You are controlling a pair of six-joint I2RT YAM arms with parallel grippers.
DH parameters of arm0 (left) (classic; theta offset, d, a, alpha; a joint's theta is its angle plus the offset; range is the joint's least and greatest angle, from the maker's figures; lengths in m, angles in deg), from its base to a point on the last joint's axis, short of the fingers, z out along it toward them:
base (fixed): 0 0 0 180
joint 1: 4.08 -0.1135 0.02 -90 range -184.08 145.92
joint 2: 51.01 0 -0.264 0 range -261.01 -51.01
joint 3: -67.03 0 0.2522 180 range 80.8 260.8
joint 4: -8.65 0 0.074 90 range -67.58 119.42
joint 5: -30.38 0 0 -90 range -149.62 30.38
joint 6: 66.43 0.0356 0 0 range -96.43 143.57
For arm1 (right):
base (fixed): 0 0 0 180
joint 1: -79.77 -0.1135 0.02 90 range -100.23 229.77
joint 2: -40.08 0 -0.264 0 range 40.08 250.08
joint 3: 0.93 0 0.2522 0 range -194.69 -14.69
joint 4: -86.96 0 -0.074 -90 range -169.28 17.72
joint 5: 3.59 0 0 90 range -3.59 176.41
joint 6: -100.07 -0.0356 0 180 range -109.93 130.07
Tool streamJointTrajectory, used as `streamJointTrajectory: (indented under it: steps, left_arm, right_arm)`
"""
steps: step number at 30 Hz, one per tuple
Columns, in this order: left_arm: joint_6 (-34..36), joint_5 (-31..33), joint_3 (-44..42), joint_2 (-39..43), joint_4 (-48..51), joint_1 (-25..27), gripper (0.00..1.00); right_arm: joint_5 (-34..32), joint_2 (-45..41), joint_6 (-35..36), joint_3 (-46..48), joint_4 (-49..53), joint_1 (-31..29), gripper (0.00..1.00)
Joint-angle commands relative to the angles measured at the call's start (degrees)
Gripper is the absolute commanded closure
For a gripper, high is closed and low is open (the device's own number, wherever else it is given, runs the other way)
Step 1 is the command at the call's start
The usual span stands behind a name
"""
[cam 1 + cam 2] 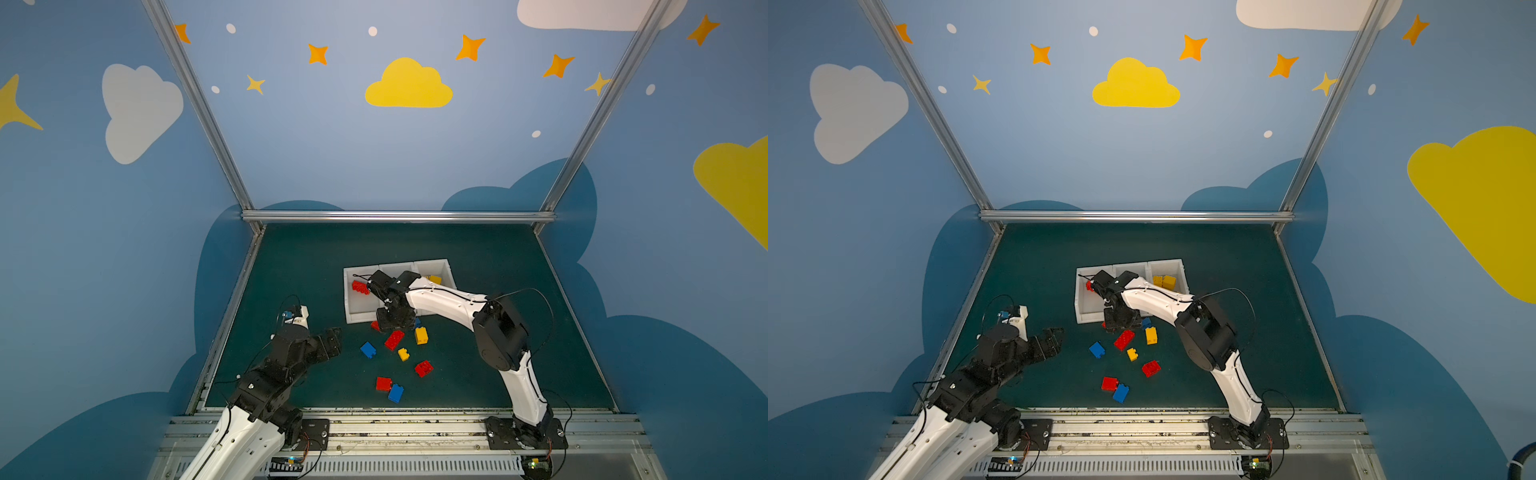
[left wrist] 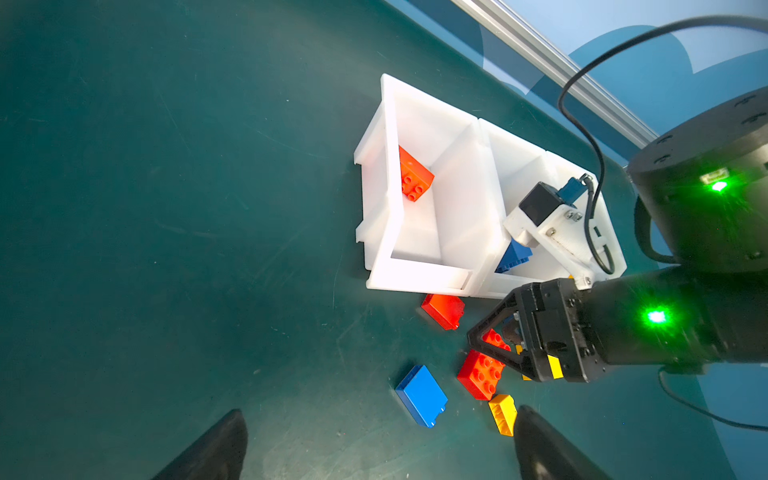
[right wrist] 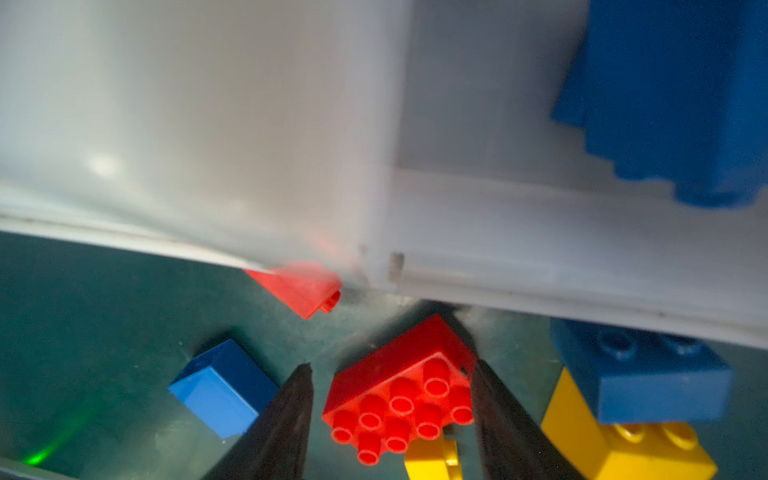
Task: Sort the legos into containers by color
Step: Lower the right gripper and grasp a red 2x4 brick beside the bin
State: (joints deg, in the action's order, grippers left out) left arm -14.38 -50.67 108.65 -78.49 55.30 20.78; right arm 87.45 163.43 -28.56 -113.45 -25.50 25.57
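My right gripper (image 1: 393, 329) (image 3: 392, 368) hangs low in front of the white three-bin tray (image 1: 348, 299), open. Its fingers stand on either side of a red eight-stud lego (image 1: 394, 340) (image 3: 401, 399) that lies on the mat, with a gap at one finger. The tray's left bin holds a red lego (image 1: 360, 286), the middle bin a blue one (image 2: 514, 255) and the right bin yellow ones (image 1: 1165, 281). My left gripper (image 1: 332, 340) (image 2: 382, 444) hovers wide open and empty to the left of the pile.
Loose on the green mat lie a blue lego (image 1: 368, 350), a yellow lego (image 1: 421, 335), a small yellow one (image 1: 403, 354), two red ones (image 1: 423, 368) (image 1: 383, 383) and another blue (image 1: 395, 392). A red lego (image 2: 442, 309) rests against the tray's front wall.
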Motion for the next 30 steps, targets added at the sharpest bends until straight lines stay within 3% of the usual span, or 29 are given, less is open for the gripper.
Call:
streamJointTrajectory:
  steps: [1, 16, 30]
  left_arm:
    - [-0.36, -0.68, -0.69, -0.11, -1.49, -0.15, 0.01]
    - [-0.24, -1.22, -1.39, -0.31, -2.21, -0.16, 0.01]
    - [-0.11, -1.14, -1.49, -0.2, -2.21, -0.15, 0.01]
  right_arm:
    - [-0.15, -1.37, -0.92, 1.99, 4.0, -0.34, 0.39]
    - [0.89, -0.22, -2.85, 3.53, 2.78, -2.48, 0.42]
    - [0.64, 1.28, -1.97, 1.64, 1.86, -3.37, 0.62]
